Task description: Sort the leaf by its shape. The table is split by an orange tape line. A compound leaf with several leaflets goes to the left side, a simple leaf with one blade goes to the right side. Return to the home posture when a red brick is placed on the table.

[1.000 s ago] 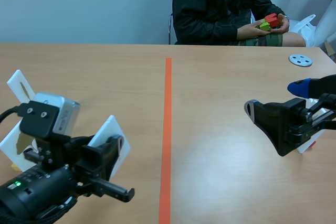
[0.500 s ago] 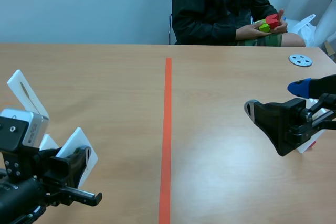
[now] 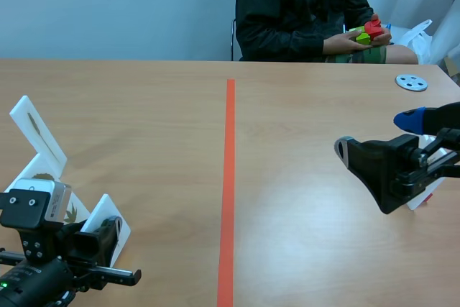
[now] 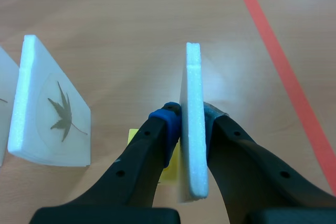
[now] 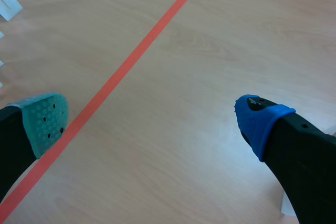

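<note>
you've got a light wood table with a fine grain, running back to a plain pale blue-grey wall. the light is soft and even, with a faint pale sheen on the tabletop toward the right. across the table a person in a dark jacket sits on a chair, of which only a thin metal upright shows. a white plastic bag sits behind the far right corner. a small grey disc with holes lies flat on the table there.

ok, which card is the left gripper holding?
The edge-on card, clamped in the left gripper; the spiky-leaf card stands free beside it.
</note>
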Motion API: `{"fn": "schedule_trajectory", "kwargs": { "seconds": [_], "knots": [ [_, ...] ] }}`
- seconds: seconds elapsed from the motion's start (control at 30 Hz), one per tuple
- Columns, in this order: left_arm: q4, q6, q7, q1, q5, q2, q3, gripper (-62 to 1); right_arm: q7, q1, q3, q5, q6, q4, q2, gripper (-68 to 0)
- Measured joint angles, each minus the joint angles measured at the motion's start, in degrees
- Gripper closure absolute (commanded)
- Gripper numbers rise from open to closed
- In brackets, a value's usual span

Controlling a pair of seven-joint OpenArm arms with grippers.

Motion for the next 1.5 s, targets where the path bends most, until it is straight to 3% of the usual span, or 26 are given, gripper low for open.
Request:
{"fn": "schedule_trajectory", "kwargs": {
  "seconds": [0.47,0.67,1.17,1.37,1.5],
  "knots": [
    [-9.7,1.9,-3.1,-5.9,0.7,0.0,0.0,-4.3,0.0,0.0,0.0,0.0,0.0,0.0,0.0,-67.9],
    [-9.9,1.8,-3.2,-6.2,0.7,0.0,0.0,-10.9,0.0,0.0,0.0,0.0,0.0,0.0,0.0,-67.9],
    [-9.9,1.9,-2.9,-6.0,0.9,0.0,0.0,-11.0,0.4,0.0,0.0,0.0,0.0,0.0,0.0,-67.9],
    [-9.9,1.9,-2.9,-6.0,0.9,0.0,0.0,-29.8,0.4,0.0,0.0,0.0,0.0,0.0,0.0,-67.9],
    [-9.9,1.9,-2.9,-6.0,0.9,0.0,0.0,-31.3,0.4,0.0,0.0,0.0,0.0,0.0,0.0,-67.9]
  ]
}}
